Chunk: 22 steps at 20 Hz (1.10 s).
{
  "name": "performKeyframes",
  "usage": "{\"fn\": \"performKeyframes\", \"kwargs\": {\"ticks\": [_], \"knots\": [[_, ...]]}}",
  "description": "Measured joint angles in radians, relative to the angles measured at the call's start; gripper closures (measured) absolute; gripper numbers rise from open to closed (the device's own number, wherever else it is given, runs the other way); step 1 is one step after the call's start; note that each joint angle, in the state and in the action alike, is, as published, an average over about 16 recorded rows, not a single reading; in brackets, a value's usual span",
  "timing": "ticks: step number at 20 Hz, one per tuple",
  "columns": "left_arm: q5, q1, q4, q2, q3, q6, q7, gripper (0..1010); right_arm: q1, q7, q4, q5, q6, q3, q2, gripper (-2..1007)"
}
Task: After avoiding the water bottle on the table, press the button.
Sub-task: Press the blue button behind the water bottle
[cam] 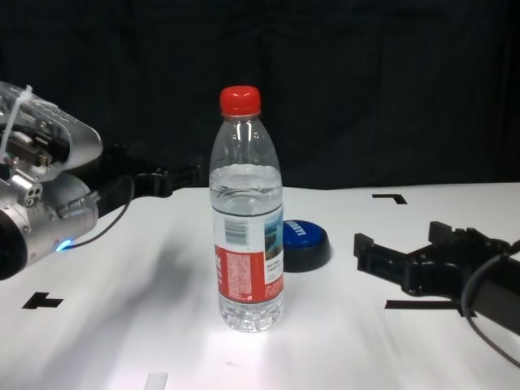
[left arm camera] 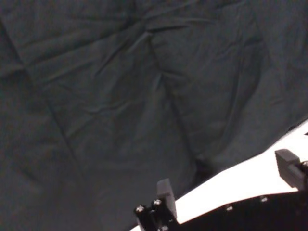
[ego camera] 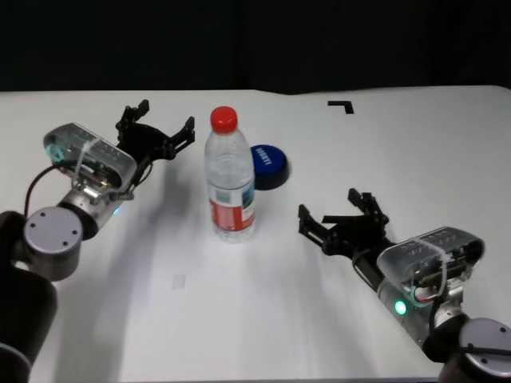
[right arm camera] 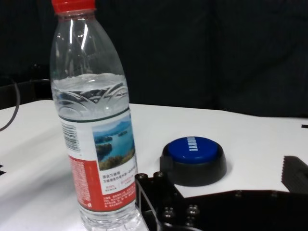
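Clear plastic water bottle with a red cap [ego camera: 230, 177] stands upright on the flat white tabletop [ego camera: 160, 303]. The low round blue button on a black base [ego camera: 268, 166] sits just behind it. The left tool [ego camera: 156, 126] hangs left of the bottle, fingers spread, holding nothing. The right tool [ego camera: 339, 214] waits right of the bottle, spread too.

Water bottle [ego camera: 230, 179] upright mid-table [ego camera: 239, 319], red cap; blue button [ego camera: 267, 166] just behind, prob. not touching.

red-capped water bottle [ego camera: 231, 175], blue button [ego camera: 268, 165], white table [ego camera: 399, 152]
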Motion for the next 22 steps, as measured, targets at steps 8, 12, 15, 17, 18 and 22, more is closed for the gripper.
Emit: {"fn": "performKeyframes", "kwargs": {"ticks": [8,12,15,17,18,22], "knots": [[-0.002,0.099,-0.154,0.03,-0.047,0.049,0.028,7,0.0,0.0,0.0,0.0,0.0,0.0,0.0,2],[-0.002,0.16,-0.244,0.041,-0.074,0.076,0.045,7,0.0,0.0,0.0,0.0,0.0,0.0,0.0,2],[0.001,0.209,-0.312,0.047,-0.096,0.097,0.059,7,0.0,0.0,0.0,0.0,0.0,0.0,0.0,2],[0.003,0.239,-0.352,0.048,-0.11,0.109,0.068,7,0.0,0.0,0.0,0.0,0.0,0.0,0.0,3],[0.005,0.254,-0.372,0.048,-0.117,0.115,0.072,7,0.0,0.0,0.0,0.0,0.0,0.0,0.0,3],[0.013,0.312,-0.448,0.045,-0.142,0.138,0.089,7,0.0,0.0,0.0,0.0,0.0,0.0,0.0,3]]}}
